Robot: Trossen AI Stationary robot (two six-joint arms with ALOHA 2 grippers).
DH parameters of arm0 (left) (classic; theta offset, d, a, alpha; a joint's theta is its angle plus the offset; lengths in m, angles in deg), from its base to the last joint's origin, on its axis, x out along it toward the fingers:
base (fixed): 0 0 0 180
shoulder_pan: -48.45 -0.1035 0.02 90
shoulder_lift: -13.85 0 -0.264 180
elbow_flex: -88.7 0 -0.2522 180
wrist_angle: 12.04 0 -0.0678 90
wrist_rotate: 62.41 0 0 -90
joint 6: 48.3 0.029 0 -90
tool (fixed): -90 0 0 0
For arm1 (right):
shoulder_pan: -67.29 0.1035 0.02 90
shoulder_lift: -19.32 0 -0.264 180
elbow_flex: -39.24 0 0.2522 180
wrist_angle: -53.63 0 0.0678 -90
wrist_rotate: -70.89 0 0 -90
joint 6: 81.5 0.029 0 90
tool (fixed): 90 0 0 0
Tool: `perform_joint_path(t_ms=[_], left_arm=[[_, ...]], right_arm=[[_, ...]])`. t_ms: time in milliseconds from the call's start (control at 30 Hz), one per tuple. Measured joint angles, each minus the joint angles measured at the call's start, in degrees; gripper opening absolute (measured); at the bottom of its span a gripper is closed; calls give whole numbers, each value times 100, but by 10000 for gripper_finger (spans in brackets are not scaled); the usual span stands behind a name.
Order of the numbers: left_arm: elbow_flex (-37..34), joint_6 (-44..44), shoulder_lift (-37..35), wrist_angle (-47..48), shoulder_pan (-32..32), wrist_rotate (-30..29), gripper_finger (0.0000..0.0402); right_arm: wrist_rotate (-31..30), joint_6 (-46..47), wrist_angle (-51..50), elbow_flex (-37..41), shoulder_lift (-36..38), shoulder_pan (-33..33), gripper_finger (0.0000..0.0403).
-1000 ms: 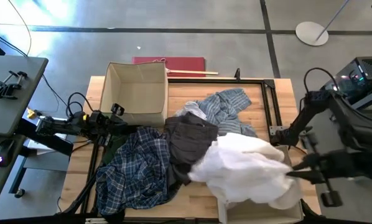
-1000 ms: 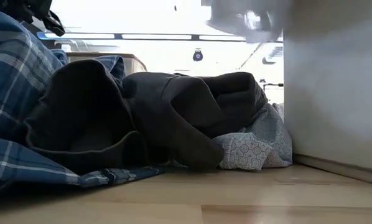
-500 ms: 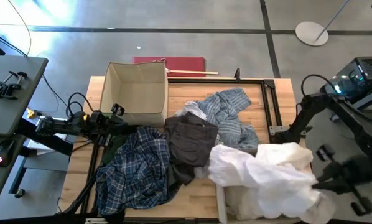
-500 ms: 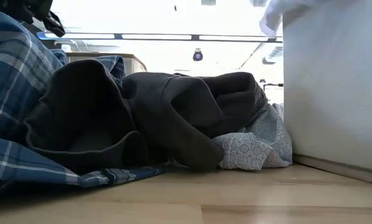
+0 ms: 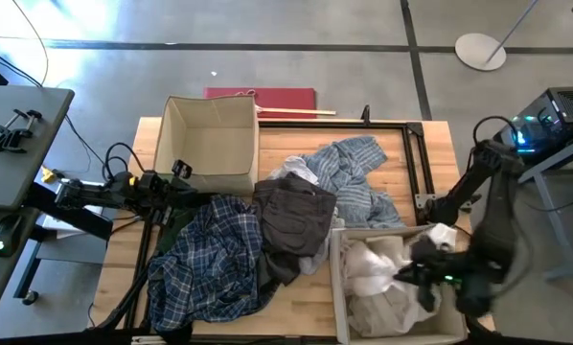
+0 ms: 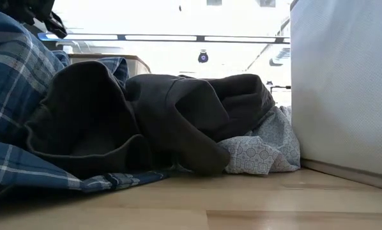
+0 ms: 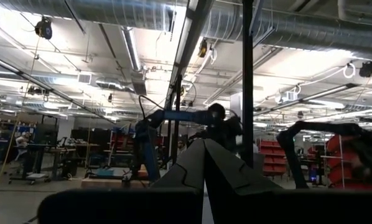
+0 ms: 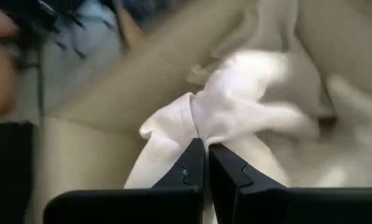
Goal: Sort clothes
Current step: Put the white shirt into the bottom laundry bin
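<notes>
Only the right wrist view shows the right claw (image 8: 204, 155) pinched nearly closed on a fold of the white garment (image 8: 248, 106). From above, that claw (image 5: 423, 271) hangs inside the near beige box (image 5: 336, 287), where the white garment (image 5: 373, 268) lies heaped just beside it. The far beige box (image 5: 210, 139) stands well away. The plaid shirt (image 5: 210, 264) and dark grey garment (image 5: 291, 216) lie on the bench (image 5: 296, 311) beyond the box's wall. The left claw (image 7: 203, 155), fingers pressed together and holding nothing, waits at the bench's left side.
</notes>
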Motion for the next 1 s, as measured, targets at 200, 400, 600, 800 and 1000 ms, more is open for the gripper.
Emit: perform_joint_path(t_ms=[200, 400, 600, 800, 1000], left_arm=[[0, 0, 7, 2, 0, -302, 0], [0, 0, 7, 4, 0, -442, 0], [0, 0, 7, 3, 0, -530, 0], [0, -13, 7, 8, 0, -587, 0], [0, -11, 7, 7, 0, -587, 0]], right_arm=[[1849, -458, 2049, 1524, -29, -1163, 0], [2757, -1116, 3243, 2391, -384, -2092, 0], [3113, -1111, 3065, 2681, -876, -2642, 2], [3715, -1372, 3079, 2700, -1498, -2951, 60], [4459, -1771, 2538, 2385, -1480, -3328, 141]])
